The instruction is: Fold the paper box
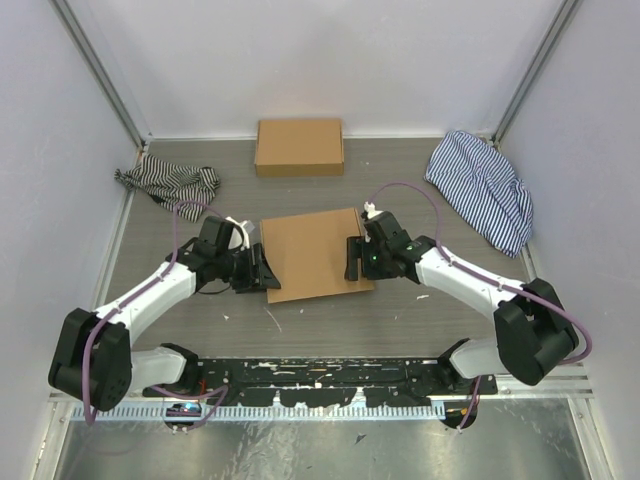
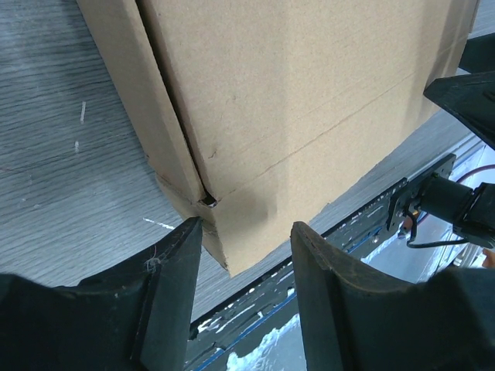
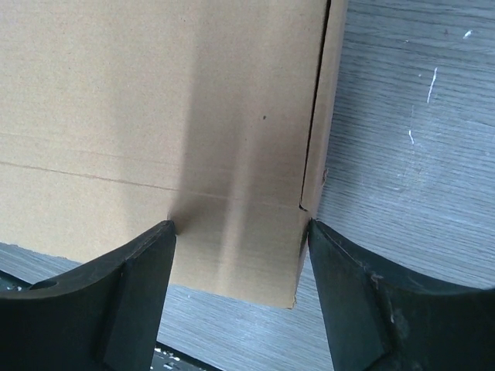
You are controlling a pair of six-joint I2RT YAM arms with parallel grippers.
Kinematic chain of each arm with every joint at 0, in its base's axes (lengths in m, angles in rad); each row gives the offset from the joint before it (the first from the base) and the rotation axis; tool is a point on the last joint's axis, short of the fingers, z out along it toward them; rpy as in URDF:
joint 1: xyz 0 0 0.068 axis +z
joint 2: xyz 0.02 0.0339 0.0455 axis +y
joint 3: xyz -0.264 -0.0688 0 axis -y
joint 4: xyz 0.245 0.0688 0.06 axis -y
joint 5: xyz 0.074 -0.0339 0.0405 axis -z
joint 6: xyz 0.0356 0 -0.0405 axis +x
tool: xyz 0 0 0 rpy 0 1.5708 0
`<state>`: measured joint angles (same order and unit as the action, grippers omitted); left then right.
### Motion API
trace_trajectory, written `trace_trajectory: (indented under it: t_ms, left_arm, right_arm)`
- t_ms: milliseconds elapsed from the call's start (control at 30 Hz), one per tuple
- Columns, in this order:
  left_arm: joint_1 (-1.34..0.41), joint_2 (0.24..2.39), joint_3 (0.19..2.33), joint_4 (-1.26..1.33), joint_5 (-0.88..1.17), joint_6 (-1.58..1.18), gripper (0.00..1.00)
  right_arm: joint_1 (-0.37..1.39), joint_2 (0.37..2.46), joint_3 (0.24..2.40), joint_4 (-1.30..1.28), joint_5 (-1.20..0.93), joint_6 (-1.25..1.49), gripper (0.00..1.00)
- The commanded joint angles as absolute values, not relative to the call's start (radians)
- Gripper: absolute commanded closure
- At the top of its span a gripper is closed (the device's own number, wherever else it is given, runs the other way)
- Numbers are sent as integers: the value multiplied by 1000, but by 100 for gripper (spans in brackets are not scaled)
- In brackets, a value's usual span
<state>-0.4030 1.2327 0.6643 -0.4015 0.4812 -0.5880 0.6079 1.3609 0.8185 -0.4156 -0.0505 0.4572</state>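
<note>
Lying flat near the middle of the grey wood-grain bench [image 1: 420,320], the paper box [image 1: 315,255] is a plain brown cardboard piece, turned slightly askew. A faint crease line runs across it close to its near edge, and a narrow side strip shows along each side edge, with a small slit at the near left corner.

The left tool [image 2: 246,232] sits at the box's near left corner, its jaws spread open with the corner between them and nothing clamped. The right tool [image 3: 240,228] sits at the box's near right corner, also open, its jaws set wide either side of that corner.

Beyond the box, by the back wall, rests a low closed cardboard box [image 1: 299,147]. A crumpled striped cloth [image 1: 170,183] lies beyond the box to its left, and a second striped cloth [image 1: 482,188] lies beyond it to its right.
</note>
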Motion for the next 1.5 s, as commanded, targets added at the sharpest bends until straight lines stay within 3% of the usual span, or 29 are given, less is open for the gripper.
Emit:
trace_trajectory:
  t_ms: [0,567,1133,1333,1467]
  left_arm:
    - [-407,1236,655,-362,497,-586,44]
    - [-408,1260,621,-317,472,-567,47]
    - [-408,1262,610,-324,441,-543,47]
    - [-408,1262,609,-328,436,-541,47]
    - [-408,1262,608,-332,429,-540,47]
  right_arm:
    - [616,1337,793,-329,-55,452,26]
    - [616,1280,687,-143,-72,467,33]
    - [616,1298,619,-123,20,463,27]
    - [617,1246,597,-148,7,465,30]
    - [616,1195,578,-175,15,468,38]
